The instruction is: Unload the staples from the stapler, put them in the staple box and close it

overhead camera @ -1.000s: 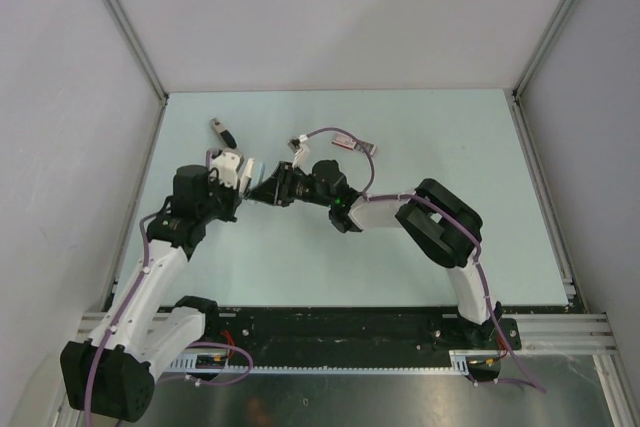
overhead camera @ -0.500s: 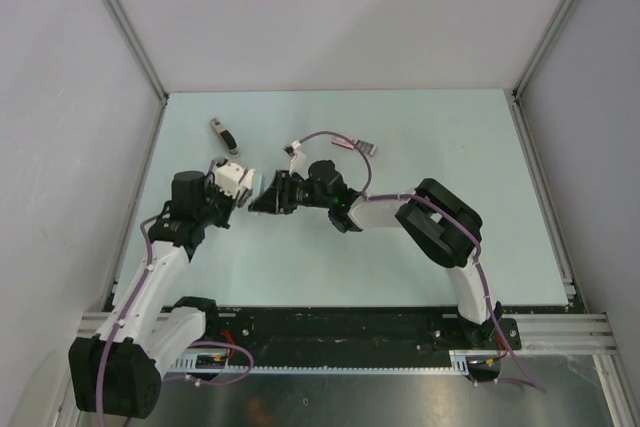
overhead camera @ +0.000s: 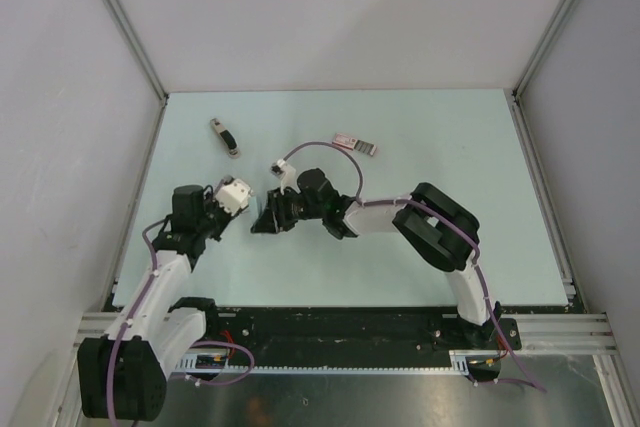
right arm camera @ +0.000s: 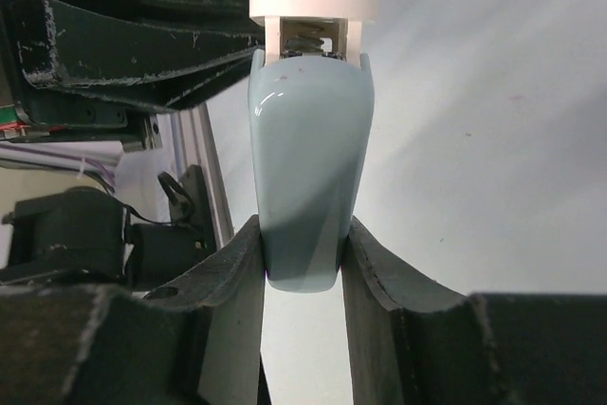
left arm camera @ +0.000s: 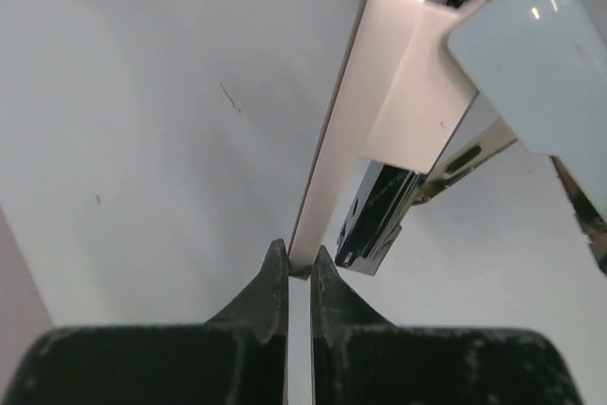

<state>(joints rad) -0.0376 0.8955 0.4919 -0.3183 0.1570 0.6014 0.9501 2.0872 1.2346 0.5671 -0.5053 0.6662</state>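
**Pale counter (overhead camera: 470, 147), one stapler (right arm camera: 308, 168) gripped from two sides**

Grey walls (overhead camera: 330, 17) close the counter on three sides, with aluminium rails (overhead camera: 128, 42) running down the far corners and another along the near edge. The left arm (overhead camera: 150, 282) and the right arm (overhead camera: 440, 232) reach in from that near edge and meet left of centre, wrist to wrist, with the stapler between them.

The right hand (right arm camera: 302, 244) is clamped on the flanks of the stapler's pale blue top. The left hand (left arm camera: 294, 263) has its fingertips almost together, pinching the thin edge of the white base plate. The black magazine (left arm camera: 375, 215) shows between the white part and the blue.

A purple cable (overhead camera: 320, 143) arches off the right wrist towards the far wall. Just past its loop lies a small pinkish piece with a dark grey end (overhead camera: 355, 143), apart from both hands. A small dark grey piece (overhead camera: 225, 137) lies beyond the left hand, nearer the left rail.

The widest bare stretch of counter is to the right of the right arm and along the far wall.
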